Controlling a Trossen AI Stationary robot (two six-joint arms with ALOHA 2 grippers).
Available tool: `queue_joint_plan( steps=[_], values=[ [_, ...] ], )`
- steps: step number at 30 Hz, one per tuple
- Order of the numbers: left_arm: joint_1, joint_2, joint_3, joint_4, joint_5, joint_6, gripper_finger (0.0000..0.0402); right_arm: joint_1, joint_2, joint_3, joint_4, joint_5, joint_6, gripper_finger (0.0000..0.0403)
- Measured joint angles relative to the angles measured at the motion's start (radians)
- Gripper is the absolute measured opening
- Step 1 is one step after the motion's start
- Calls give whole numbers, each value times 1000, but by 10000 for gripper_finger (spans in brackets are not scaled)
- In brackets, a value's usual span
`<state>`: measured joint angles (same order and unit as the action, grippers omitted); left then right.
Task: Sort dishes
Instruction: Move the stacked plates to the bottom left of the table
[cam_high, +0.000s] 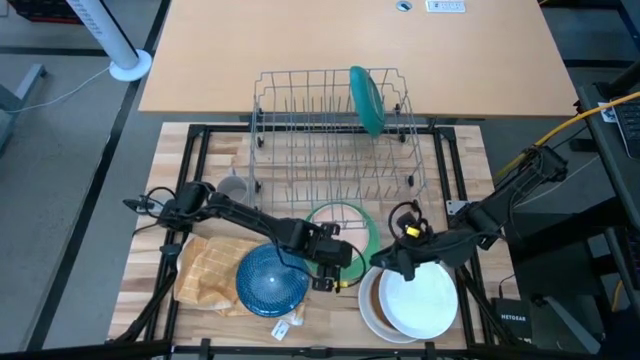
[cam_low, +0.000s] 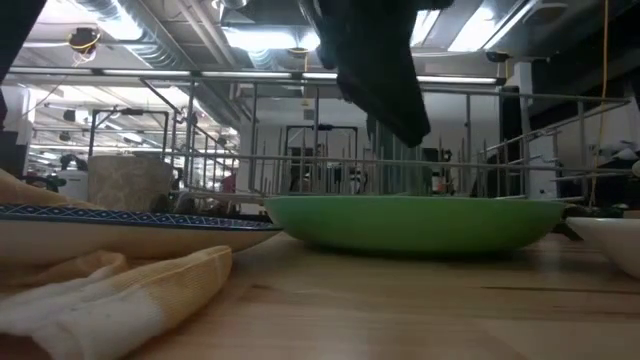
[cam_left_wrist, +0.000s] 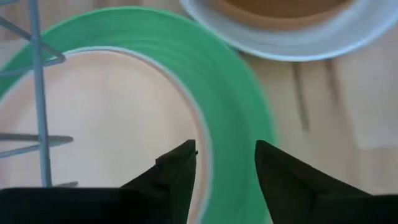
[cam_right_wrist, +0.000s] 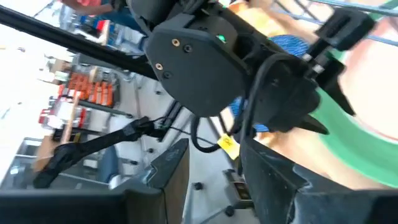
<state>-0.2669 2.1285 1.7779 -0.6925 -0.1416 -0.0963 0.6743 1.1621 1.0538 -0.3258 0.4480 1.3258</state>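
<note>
Green-rimmed round plate (cam_high: 345, 228) with a pale centre lies flat on the wooden table (cam_high: 470, 160), just in front of the grey wire rack (cam_high: 330, 130) and between the 2 arms. Left gripper (cam_left_wrist: 225, 163) hovers over its rim with the 2 dark fingers (cam_left_wrist: 177, 177) parted and the green band showing in the gap; they straddle the rim but nothing is clamped. Right gripper (cam_right_wrist: 214, 180) sits just beside, above the stacked white plate (cam_high: 420, 300) and the tan bowl (cam_high: 372, 305) beneath it, its fingers spread and holding nothing.

Main risk, as I judge it: the 2 grippers are crowded together at the green plate's near edge, so any sideways move by either arm could knock the other or nudge the white stack. A shallow bite on that thin, slick rim could also let the plate slip and drop back on the table once lifted. The plate's far edge lies close to the rack wire, so tilting it up carelessly may catch the frame. 1 teal plate (cam_high: 366, 100) stands upright in the rack already; a clumsy insertion beside it could tip it. The blue patterned plate (cam_high: 272, 280) on the yellow checked cloth (cam_high: 205, 272) and the small grey mug (cam_high: 234, 189) lie near the left arm's sweep
</note>
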Motion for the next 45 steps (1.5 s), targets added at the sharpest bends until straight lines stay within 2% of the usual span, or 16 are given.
queue_joint_plan(
  steps=[10, 19, 32, 45],
  values=[
    [22, 66, 0, 3, -30, -2, 137, -1, -13, 0, -107, 5, 2, 152],
    [21, 71, 0, 1, -27, -1, 138, -1, -14, 0, -157, 5, 3, 152],
    [18, 72, 0, 3, -27, 75, 139, -1, -14, 0, -180, 5, 3, 152],
    [20, 105, -1, -2, -45, 77, 139, -1, -14, 0, -179, 7, 3, 152]
  ],
)
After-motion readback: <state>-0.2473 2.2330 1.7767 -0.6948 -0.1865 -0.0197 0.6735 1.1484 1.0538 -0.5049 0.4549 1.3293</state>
